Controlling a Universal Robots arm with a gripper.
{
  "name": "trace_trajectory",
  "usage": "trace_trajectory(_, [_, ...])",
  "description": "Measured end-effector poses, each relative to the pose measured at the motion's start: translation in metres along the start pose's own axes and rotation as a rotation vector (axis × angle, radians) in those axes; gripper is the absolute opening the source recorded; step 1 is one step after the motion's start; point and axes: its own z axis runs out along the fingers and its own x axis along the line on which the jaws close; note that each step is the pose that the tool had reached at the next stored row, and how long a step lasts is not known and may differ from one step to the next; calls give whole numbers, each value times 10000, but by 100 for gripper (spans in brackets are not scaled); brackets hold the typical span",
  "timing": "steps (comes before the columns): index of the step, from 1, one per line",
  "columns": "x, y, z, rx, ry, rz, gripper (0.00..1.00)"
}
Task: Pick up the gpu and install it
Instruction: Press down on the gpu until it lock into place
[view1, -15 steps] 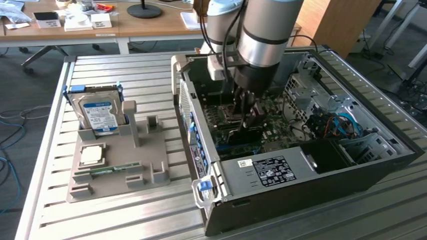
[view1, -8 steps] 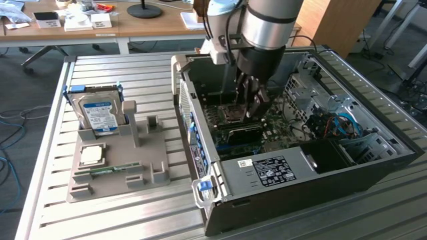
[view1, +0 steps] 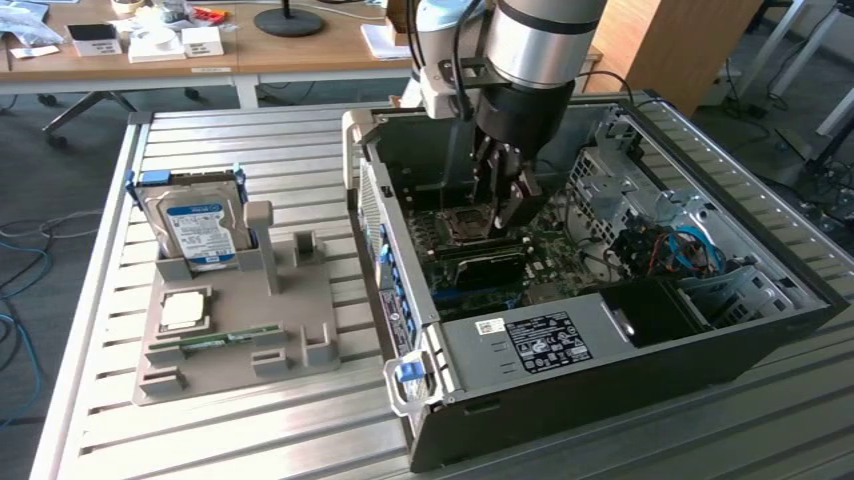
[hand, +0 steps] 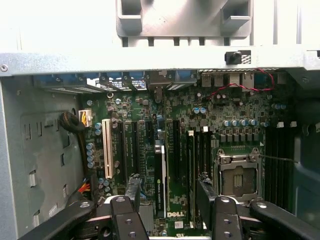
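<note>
Hand (view1: 511, 205) is down inside the open PC case (view1: 747, 330), fingers (hand: 134, 192) spread wide, nothing pinched between them. The gpu (hand: 161, 175) stands on edge in a motherboard (hand: 210, 125) slot right between the fingertips, apart from both as far as I can see. In the exterior view it's the dark card (view1: 483, 262) just below the hand, near the CPU socket (view1: 470, 228).

Readable text: "DELL" on the board by the card's near end; white print on the card's black edge is too small to read. The power supply (view1: 534, 345) has a label, illegible.

Room: the arm comes straight down through the open side, case walls on both sides, drive cage and blue cables (view1: 687, 250) on the exterior view's right.

On the bench (view1: 267, 130), the grey parts tray (view1: 314, 300) sits on the exterior view's left of the case, holding the hard drive (view1: 198, 230) with blue label, a CPU (view1: 184, 308) and a memory stick (view1: 227, 338).
</note>
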Motion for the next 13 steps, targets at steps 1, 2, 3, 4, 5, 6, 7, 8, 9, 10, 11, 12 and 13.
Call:
trace_trajectory(1, [0, 0, 0, 0, 0, 0, 58])
trace_trajectory(2, [0, 0, 0, 0, 0, 0, 58])
trace_trajectory(3, [0, 0, 0, 0, -1, 0, 58])
trace_trajectory(4, [0, 0, 0, 0, -1, 0, 58])
trace_trajectory(5, [0, 0, 0, 0, 0, 0, 58])
trace_trajectory(6, [0, 0, 0, 0, 0, 0, 58])
trace_trajectory(7, [0, 0, 0, 0, -1, 0, 58])
trace_trajectory(8, [0, 0, 0, 0, 0, 0, 58])
trace_trajectory(9, [0, 0, 0, 0, 0, 0, 56])
trace_trajectory(10, [0, 0, 0, 0, -1, 0, 50])
trace_trajectory(11, [0, 0, 0, 0, 0, 0, 50])
trace_trajectory(12, [0, 0, 0, 0, -1, 0, 44])
trace_trajectory(13, [0, 0, 0, 0, -1, 0, 38])
